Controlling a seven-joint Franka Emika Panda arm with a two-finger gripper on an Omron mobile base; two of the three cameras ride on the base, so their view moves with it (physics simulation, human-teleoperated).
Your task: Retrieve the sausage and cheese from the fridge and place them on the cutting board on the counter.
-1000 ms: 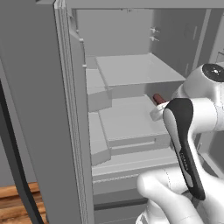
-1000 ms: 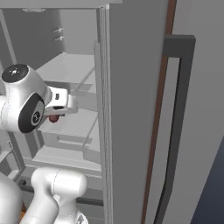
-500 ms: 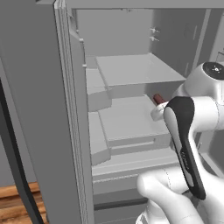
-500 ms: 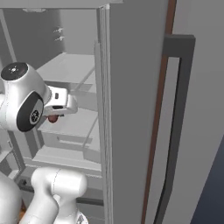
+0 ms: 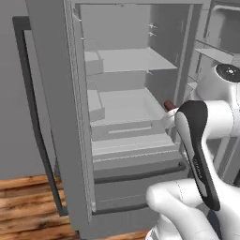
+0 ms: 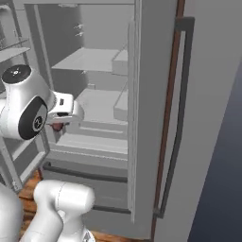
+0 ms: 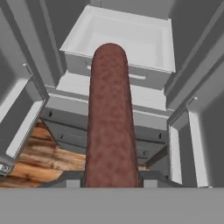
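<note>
The gripper [image 7: 111, 178] is clamped on the sausage [image 7: 109, 118], which runs lengthwise out from between the fingers in the hand view, pointing toward the open fridge [image 5: 126, 108]. In the left base view a dark red tip of the sausage [image 5: 168, 105] shows just beside the fridge's right inner wall, at the level of the lower shelf. The pale drawer bin [image 7: 124, 37] lies ahead, with door edges close on either side. Wooden floor [image 5: 28, 206] shows below the open door.
</note>
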